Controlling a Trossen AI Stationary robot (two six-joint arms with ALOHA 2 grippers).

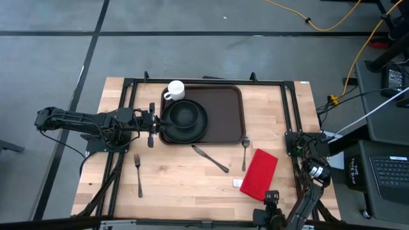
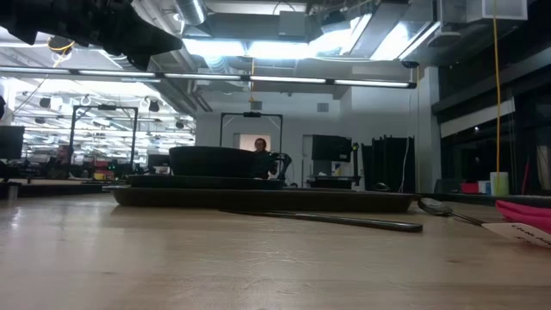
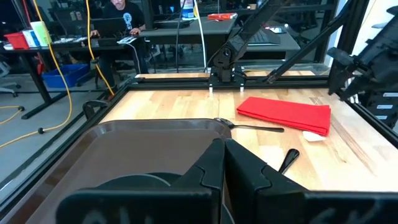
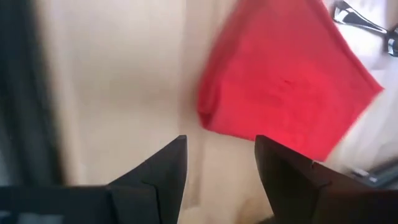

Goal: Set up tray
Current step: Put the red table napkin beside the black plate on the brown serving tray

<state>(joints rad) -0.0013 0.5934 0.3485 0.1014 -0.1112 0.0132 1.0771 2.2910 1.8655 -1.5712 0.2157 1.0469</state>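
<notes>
- Nearest the lens in the left wrist view, we saw the left gripper (image 3: 224, 163) with its two dark fingers pressed together, their tips over the near rim of the large dark brown rectangular plastic tray (image 3: 149, 140); we could not tell whether the rim was pinched between them.
- In the high view, the same left gripper (image 1: 153, 125) sat just left of centre, at the tray's left short edge, the arm reaching in from the left of the frame.
- The tray (image 1: 225, 112) lay in the upper middle of the light wooden table (image 1: 185, 179), with its long sides running left to right.
- A round black plate (image 1: 184, 120) rested on the tray's left half, and a white mug (image 1: 175, 90) stood at the tray's upper left corner.
- Below the tray, we saw a dark metal knife (image 1: 210, 159) lying slantwise and a spoon (image 1: 245, 153) just off the lower right corner.
- A metal fork (image 1: 138, 174) lay apart in the lower left part of the table.
- A folded red cloth napkin (image 1: 259, 174) lay at the lower right, with a small white tag (image 1: 236, 183) at its left.
- The right gripper (image 1: 271, 204) was moving at the bottom edge of the frame; in its own wrist view, the right gripper (image 4: 221, 162) had its fingers spread wide apart and empty, just short of the napkin (image 4: 286, 81).
</notes>
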